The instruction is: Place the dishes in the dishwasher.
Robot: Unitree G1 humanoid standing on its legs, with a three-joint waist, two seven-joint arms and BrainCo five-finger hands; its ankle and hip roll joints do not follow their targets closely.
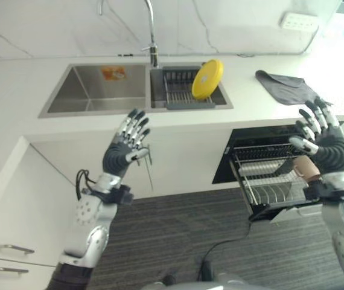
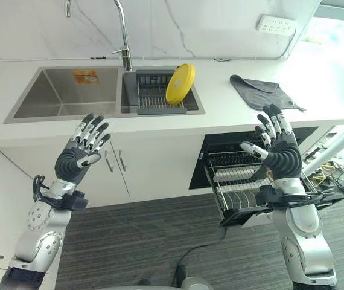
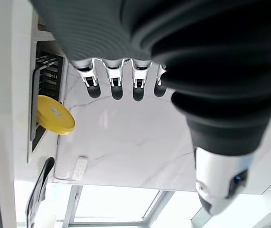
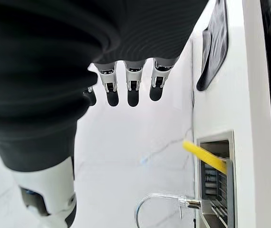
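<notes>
Yellow plate (image 1: 207,79) leaning upright in drying rack (image 1: 181,90) in right sink basin. Left robot hand (image 1: 125,147) and right robot hand (image 1: 320,139) raised below sink, fingers spread, empty. Dishwasher rack (image 1: 268,181) pulled out below right of sink. Risk: tilted plate slipping from rack, striking basin.

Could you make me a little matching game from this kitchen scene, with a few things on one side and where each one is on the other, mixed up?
Things:
1. yellow plate
2. grey cloth
3. dishwasher rack
4. tap

Places:
A. lying flat on the counter, right of the sink
B. pulled out below the counter, near the right hand
C. leaning on edge in the sink's wire drainer
D. rising from the counter behind the sink

Pairs: 1-C, 2-A, 3-B, 4-D
</notes>
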